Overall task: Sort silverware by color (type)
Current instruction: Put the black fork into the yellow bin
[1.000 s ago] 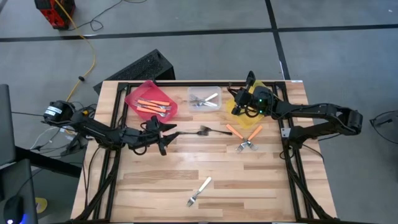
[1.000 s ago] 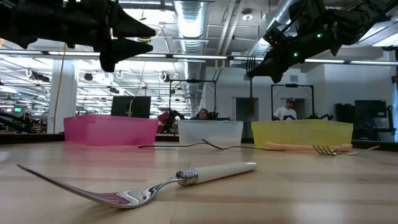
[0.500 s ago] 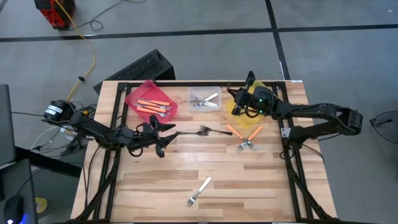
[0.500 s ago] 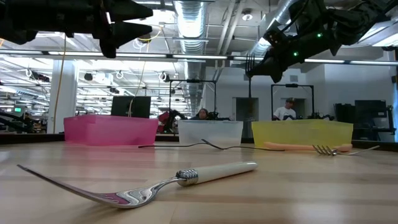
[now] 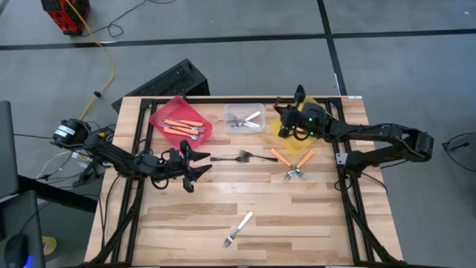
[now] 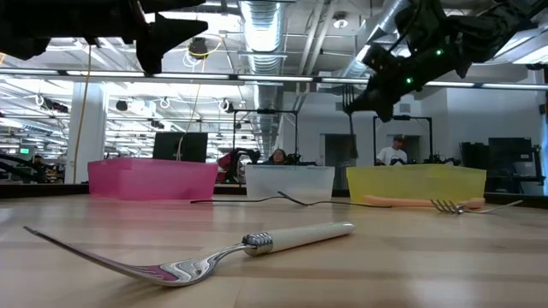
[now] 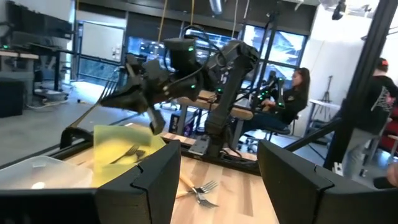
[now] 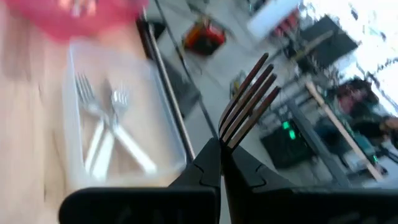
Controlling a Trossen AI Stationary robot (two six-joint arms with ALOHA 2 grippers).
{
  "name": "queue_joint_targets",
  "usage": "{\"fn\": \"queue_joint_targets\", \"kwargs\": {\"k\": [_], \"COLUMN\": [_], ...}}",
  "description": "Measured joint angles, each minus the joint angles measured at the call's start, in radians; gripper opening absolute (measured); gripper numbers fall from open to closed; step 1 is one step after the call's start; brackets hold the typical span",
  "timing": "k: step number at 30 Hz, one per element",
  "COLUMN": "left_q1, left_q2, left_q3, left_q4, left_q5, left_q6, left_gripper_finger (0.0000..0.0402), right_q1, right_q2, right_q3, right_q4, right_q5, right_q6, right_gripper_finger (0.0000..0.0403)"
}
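My right gripper [image 5: 285, 126] hangs over the yellow bin [image 5: 296, 112] at the far right, shut on a dark fork [image 8: 247, 93]. My left gripper [image 5: 195, 165] floats open above the table's left-middle, holding nothing; in its own view its fingers [image 7: 155, 180] frame the right arm. Two black forks lie flat at the table's centre. Two orange-handled forks [image 5: 291, 162] lie crossed to their right. A white-handled fork [image 5: 239, 228] lies near the front edge. The red bin [image 5: 181, 119] holds orange forks, and the clear bin [image 5: 245, 119] holds white ones. My right gripper pinches the dark fork between its two fingers just behind the tines, at the neck [image 8: 225, 138]. The tines [image 8: 252, 84] stick out past the fingertips; the handle is hidden by the gripper. The fork is lifted clear, above the yellow bin.
The three bins stand in a row along the far edge. Bare wood lies across the table's middle and near half, apart from the white-handled fork [image 6: 257, 244]. People sit and stand in the room beyond the table.
My left gripper has tipped its fingers upward and risen slightly, staying open above the table's left-middle. My right gripper has stayed over the yellow bin with the dark fork.
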Motion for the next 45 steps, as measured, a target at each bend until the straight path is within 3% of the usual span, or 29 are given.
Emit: {"fn": "queue_joint_targets", "kwargs": {"k": [4, 10, 15, 17, 29, 34, 39, 45], "left_q1": [-0.018, -0.031, -0.044, -0.051, -0.082, -0.083, -0.083, -0.083], "left_q2": [0.000, -0.001, -0.004, -0.011, -0.150, -0.205, -0.228, -0.227], "left_q3": [0.000, 0.000, 0.000, 0.000, 0.000, 0.000, 0.000, 0.000], "left_q4": [0.001, 0.004, 0.036, 0.069, 0.062, -0.022, -0.062, -0.068], "left_q5": [0.000, -0.001, -0.002, -0.003, -0.003, -0.022, -0.031, -0.063], "left_q6": [0.002, -0.013, -0.035, -0.029, 0.093, 0.079, 0.059, 0.067], "left_gripper_finger": [0.0199, 0.0199, 0.0199, 0.0199, 0.0199, 0.0199, 0.0199, 0.0199], "right_q1": [0.013, 0.124, 0.195, 0.207, 0.236, 0.269, 0.262, 0.258], "right_q2": [-0.005, -0.025, -0.025, -0.025, -0.065, -0.172, -0.299, -0.357], "right_q3": [0.000, 0.000, 0.000, 0.000, 0.000, 0.000, 0.000, 0.000], "right_q4": [-0.074, -0.076, -0.206, -0.284, -0.537, -0.602, -0.784, -0.849], "right_q5": [0.066, 0.276, 0.481, 0.513, 0.515, 0.460, 0.368, 0.334], "right_q6": [-0.009, -0.131, -0.031, 0.029, 0.245, 0.261, 0.403, 0.463], "right_gripper_finger": [0.0025, 0.0025, 0.0025, 0.0025, 0.0025, 0.0025, 0.0025, 0.0025]}}
